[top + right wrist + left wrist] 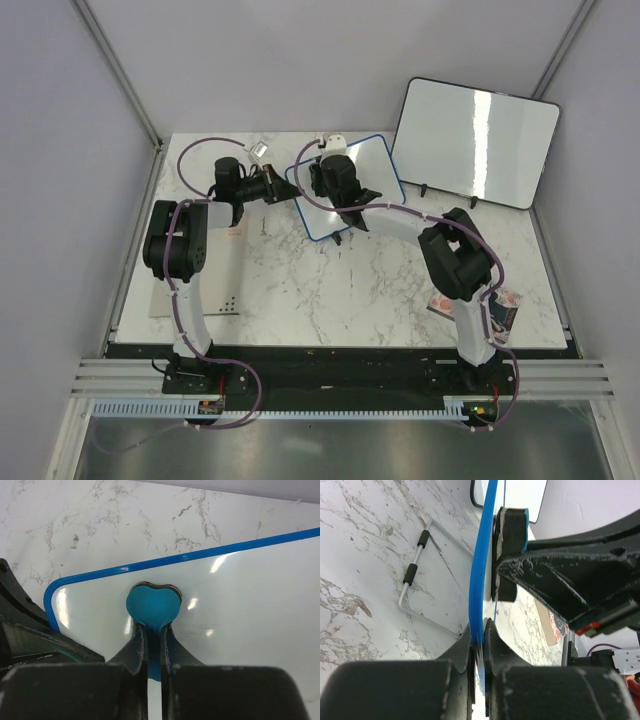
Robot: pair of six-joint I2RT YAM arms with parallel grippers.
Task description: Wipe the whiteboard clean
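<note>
The whiteboard (372,170), white with a blue rounded frame, stands tilted at the back middle of the table. My left gripper (286,186) is shut on its left frame edge; in the left wrist view the jaws (481,630) pinch the blue frame (481,570). My right gripper (336,176) is shut on a blue heart-shaped eraser (152,604) and presses it flat on the board face (245,605) near a rounded corner. The eraser also shows in the left wrist view (512,530). The board face looks white with only a faint smear (202,628).
A larger black-framed blank whiteboard (475,140) leans at the back right. The small board's wire stand with black sleeves (415,570) rests on the marble. A white sheet (215,300) lies at the left, a coloured packet (503,306) at the right front.
</note>
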